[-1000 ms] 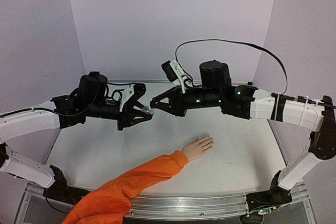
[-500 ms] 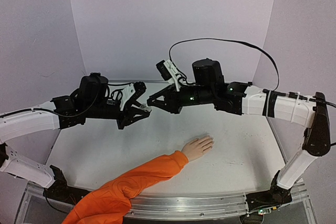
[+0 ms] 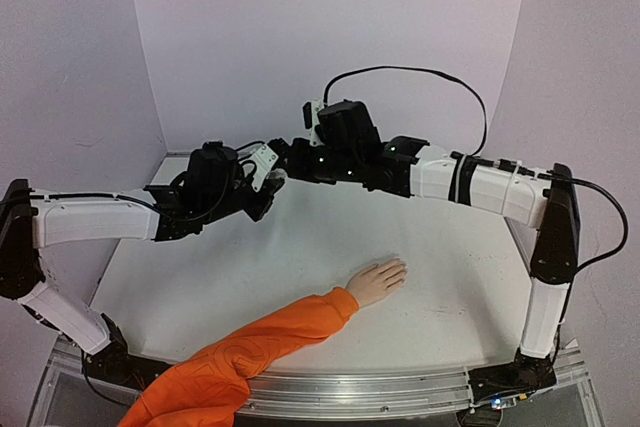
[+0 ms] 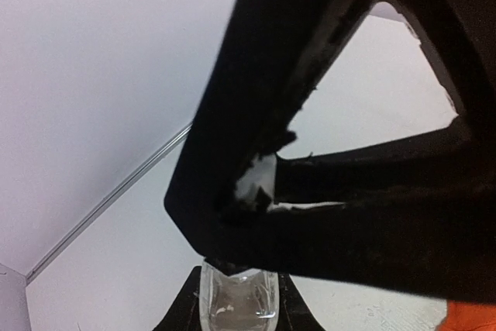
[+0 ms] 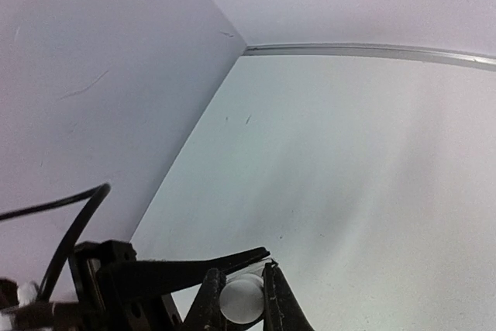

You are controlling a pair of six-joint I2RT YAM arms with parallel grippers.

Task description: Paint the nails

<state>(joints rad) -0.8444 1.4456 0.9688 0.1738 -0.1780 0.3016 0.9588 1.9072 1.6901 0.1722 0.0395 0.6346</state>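
Note:
The pale mannequin hand (image 3: 378,280) lies palm down on the table, its orange sleeve (image 3: 260,342) running to the near edge. Its nails (image 3: 400,269) are too small to make out at the fingertips. Both grippers meet high above the table's far side, well away from the hand. My left gripper (image 3: 262,187) (image 4: 236,288) is shut on a small clear bottle (image 4: 236,304). My right gripper (image 3: 285,162) (image 5: 242,292) is shut on the bottle's round white cap (image 5: 242,300). In the left wrist view the right gripper's black fingers (image 4: 349,191) fill most of the frame, right above the bottle.
Lilac walls (image 3: 330,37) close in the white table (image 3: 460,297) at the back and on both sides. The right arm (image 3: 480,187) stretches across the back with its cable (image 3: 420,72) looping above. A metal rail (image 3: 360,387) runs along the near edge.
Both grippers have moved together toward the back wall and slightly left, still meeting at the bottle. The right arm has stretched out further left. The hand has not moved.

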